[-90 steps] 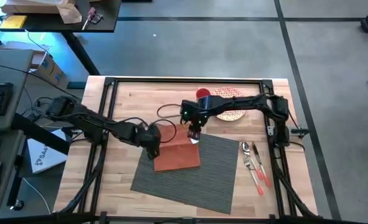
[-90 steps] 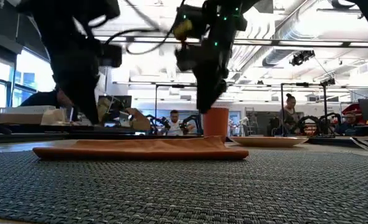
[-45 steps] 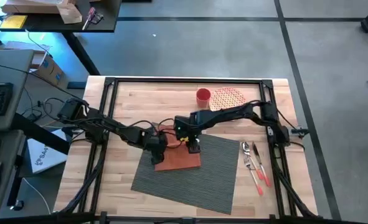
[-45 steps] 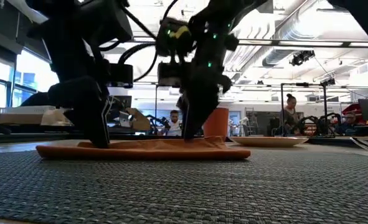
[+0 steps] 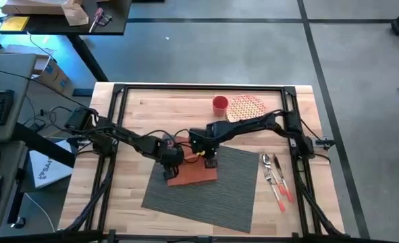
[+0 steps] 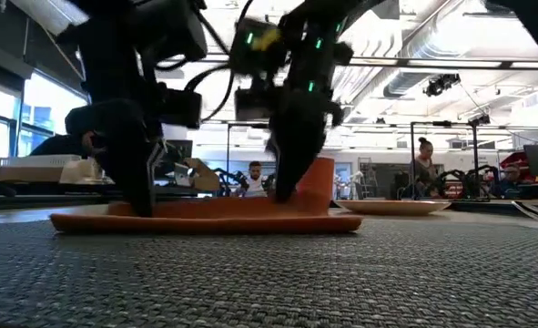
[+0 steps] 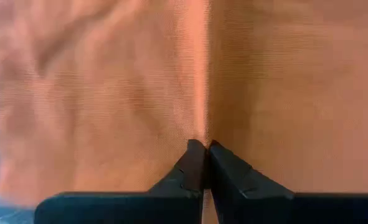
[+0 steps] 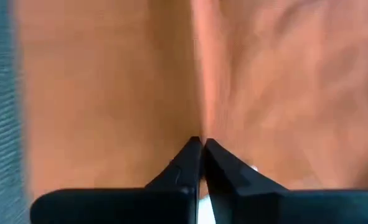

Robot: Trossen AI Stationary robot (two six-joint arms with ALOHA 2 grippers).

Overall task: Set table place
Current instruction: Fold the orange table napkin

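Both hands down on orange napkin [image 5: 193, 171], which lies on upper-left part of grey placemat [image 5: 229, 189], partly over its edge. Placemat sits mid-tabletop [image 5: 145, 111], skewed a bit vs. the frame.

Left hand [image 5: 171, 160] at middle of napkin's left side; wrist view shows fingers pinched tight on a cloth ridge [image 7: 199, 93]. Right hand [image 5: 210, 159] at middle of right side, likewise clenched on a fold [image 8: 199, 81]. Low view: napkin [image 6: 316, 182] lies low, with a slight ridge between the hands.

Red cup [image 5: 220, 103] and patterned plate [image 5: 246, 108] at rear of tabletop, off the mat. Cutlery [image 5: 277, 177] just right of mat.

Risks, judged:
- pinches are thin, so cloth could slip out of one hand → napkin skews/crumples.
- hands pulling at uneven rates → fold goes crooked.
- fingers may have caught the mat too; a lift would drag it further askew.
- right arm passes near cup/plate; a wide swing could knock them.
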